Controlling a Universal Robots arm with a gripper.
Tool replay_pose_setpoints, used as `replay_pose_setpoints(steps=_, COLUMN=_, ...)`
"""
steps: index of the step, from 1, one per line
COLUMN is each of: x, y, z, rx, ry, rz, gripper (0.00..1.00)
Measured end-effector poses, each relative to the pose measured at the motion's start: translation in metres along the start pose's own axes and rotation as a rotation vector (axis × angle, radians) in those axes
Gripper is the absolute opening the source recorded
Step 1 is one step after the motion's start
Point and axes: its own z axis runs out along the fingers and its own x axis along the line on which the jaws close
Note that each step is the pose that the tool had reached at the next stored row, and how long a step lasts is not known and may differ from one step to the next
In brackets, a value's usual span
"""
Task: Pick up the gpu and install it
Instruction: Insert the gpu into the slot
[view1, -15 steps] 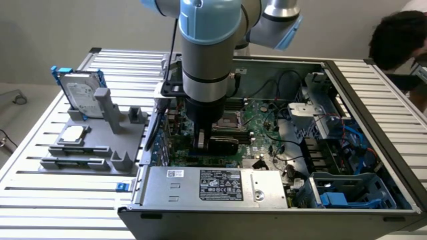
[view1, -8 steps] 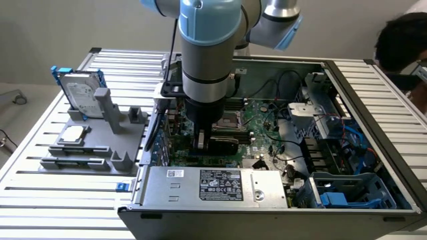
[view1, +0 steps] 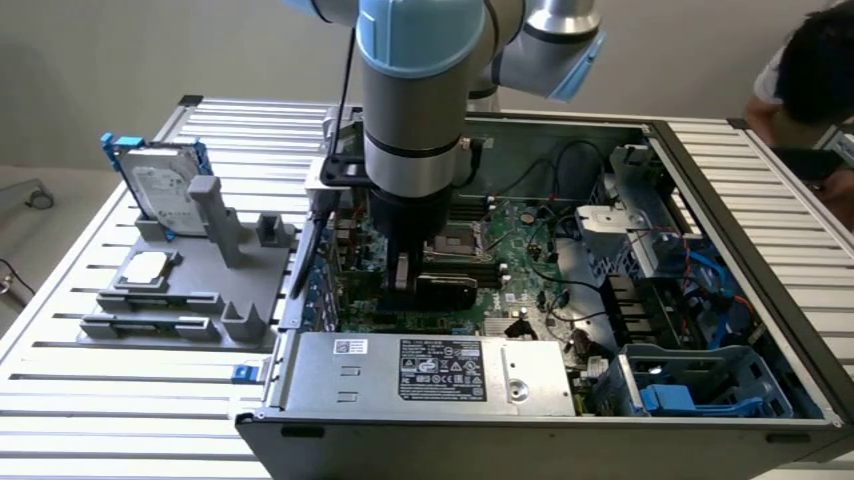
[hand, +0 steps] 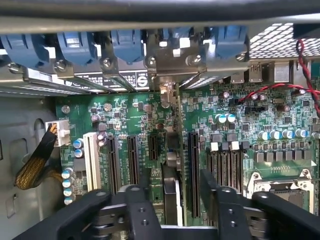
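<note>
- You are looking at the grey and light-blue robot arm (view1: 407, 110) reaching down into the open black computer case (view1: 747, 180) on the ribbed metal bench (view1: 80, 380), with its black gripper (view1: 424, 275) low over the green motherboard (view1: 514, 235).
- In the wrist view the gripper (hand: 172, 210) is open around the gpu (hand: 171, 165), a thin flat card seen edge-on, standing upright between the long black expansion slots (hand: 192, 170); its silver bracket end (hand: 172, 62) is sitting up at the rear slot openings of the case.
- The jaws are standing part open, around the card's upper edge.
- Whether the card's lower edge is fully seated in a slot is too hidden to tell.
- Judging by its build, the card is stiff, light and fragile: grip it by the board edge or cooler body, never by components, and keep it square, since tilting could strain the connector.
- The grey parts fixture (view1: 187, 290) with the silver hard drive in a blue frame (view1: 158, 185) is sitting well apart on the exterior view's left.
</note>
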Motion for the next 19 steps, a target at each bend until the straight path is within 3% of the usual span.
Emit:
replay_pose_setpoints(steps=2, x=0.0, y=0.0001, z=-0.0022, rx=0.0, ry=0.0001, rz=0.0, gripper=0.54)
replay_pose_setpoints(steps=3, x=0.0, y=0.0001, z=-0.0036, rx=0.0, ry=0.0, rz=0.0, gripper=0.6)
replay_pose_setpoints(steps=12, x=-0.001, y=0.0005, z=-0.0203, rx=-0.0007, ry=0.0001, rz=0.0, gripper=0.58)
replay_pose_setpoints(steps=14, x=-0.001, y=0.0006, z=-0.0234, rx=-0.0008, ry=0.0002, rz=0.0, gripper=0.45)
replay_pose_setpoints(steps=17, x=-0.002, y=0.0007, z=-0.0291, rx=-0.0008, ry=0.0, rz=0.0, gripper=0.4)
replay_pose_setpoints(steps=18, x=-0.002, y=0.0008, z=-0.0317, rx=-0.001, ry=0.0001, rz=0.0, gripper=0.28)
replay_pose_setpoints(steps=19, x=-0.002, y=0.0008, z=-0.0344, rx=-0.0013, ry=0.0002, rz=0.0, gripper=0.28)
